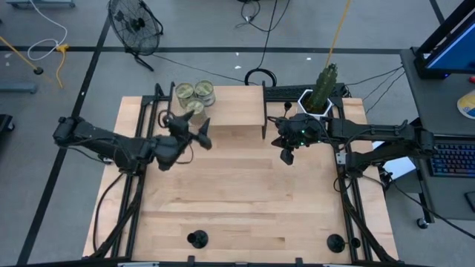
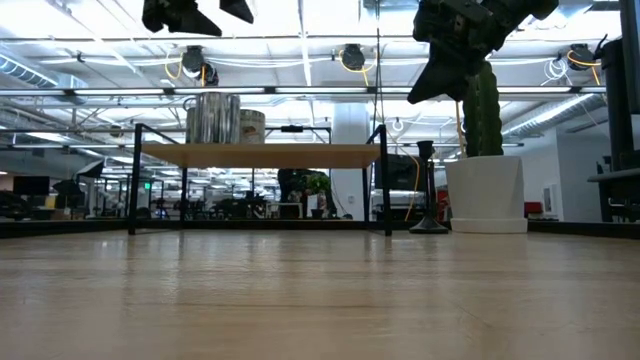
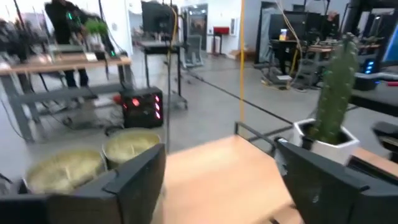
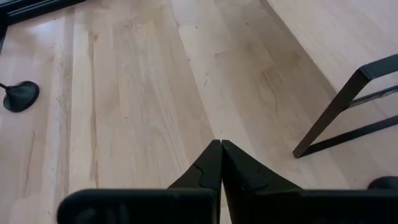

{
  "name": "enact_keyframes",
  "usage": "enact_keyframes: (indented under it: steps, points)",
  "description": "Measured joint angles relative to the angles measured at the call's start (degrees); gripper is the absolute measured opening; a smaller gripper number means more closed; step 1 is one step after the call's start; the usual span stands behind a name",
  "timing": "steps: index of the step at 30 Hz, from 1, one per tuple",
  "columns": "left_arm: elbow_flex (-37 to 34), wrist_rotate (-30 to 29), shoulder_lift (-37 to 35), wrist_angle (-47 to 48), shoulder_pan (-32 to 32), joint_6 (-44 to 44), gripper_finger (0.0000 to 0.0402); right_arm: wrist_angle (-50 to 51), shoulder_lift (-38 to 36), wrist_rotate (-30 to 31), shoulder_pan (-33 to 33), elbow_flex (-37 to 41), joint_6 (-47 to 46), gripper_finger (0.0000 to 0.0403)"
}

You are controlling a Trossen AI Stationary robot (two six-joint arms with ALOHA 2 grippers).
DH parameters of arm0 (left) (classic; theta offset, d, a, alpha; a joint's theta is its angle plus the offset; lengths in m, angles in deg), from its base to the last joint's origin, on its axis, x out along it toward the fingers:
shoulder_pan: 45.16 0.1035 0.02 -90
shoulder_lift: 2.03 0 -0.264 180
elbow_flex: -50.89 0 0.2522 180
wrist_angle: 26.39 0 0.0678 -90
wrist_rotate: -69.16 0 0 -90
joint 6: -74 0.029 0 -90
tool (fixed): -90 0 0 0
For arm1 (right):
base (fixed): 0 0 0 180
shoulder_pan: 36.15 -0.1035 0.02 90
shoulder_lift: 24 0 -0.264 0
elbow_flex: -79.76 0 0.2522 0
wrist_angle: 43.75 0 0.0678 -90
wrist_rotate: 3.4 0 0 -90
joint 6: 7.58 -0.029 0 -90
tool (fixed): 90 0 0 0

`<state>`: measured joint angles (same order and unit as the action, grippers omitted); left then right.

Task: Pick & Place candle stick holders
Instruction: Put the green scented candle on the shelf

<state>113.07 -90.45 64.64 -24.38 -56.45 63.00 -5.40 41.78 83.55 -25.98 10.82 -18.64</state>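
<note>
The left pincer (image 1: 202,134) hangs released and empty near the tins (image 1: 194,94) at eleven o'clock; the right pincer (image 1: 287,156) is clenched on nothing at one o'clock. Two candle stick holders (image 1: 197,239) stand on the table (image 1: 245,200) at six and five o'clock. The left arm is already moving, and next comes a descent toward one.

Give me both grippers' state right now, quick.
Left gripper: open, holding nothing, raised near the candle tins.
Right gripper: shut, empty, above the table.
</note>
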Motion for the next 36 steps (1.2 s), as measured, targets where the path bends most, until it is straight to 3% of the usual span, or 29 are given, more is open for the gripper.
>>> enact_keyframes:
  steps: [4, 8, 13, 24, 29, 36]
  points:
    - [0.0, -2.7, 0.0, 5.7, -2.4, -9.3, 0.0245, -0.1, 0.0, 0.0, 0.0, 0.0, 0.0, 0.0001]
    - [0.0, -1.9, 0.6, 14.0, -2.8, -18.8, 0.0189, -0.2, 0.0, 0.0, 0.0, 0.0, 0.1, 0.0001]
    - [-0.1, -0.3, 3.5, 22.0, -2.0, -26.5, 0.0151, -0.5, 0.0, 0.0, 0.0, 0.0, 0.2, 0.0001]
    - [0.0, 2.1, 6.5, 34.1, 3.2, -35.7, 0.0143, -0.4, 0.0, 0.0, 0.0, 0.0, -0.1, 0.0001]
    - [0.0, 5.6, 6.5, 35.7, 4.8, -37.0, 0.0143, -0.4, 0.0, 0.0, 0.0, 0.0, 0.0, 0.0001]
    - [0.0, 6.0, 7.1, 37.2, 6.3, -37.0, 0.0143, -0.4, 0.0, 0.1, 0.0, 0.0, 0.0, 0.0001]
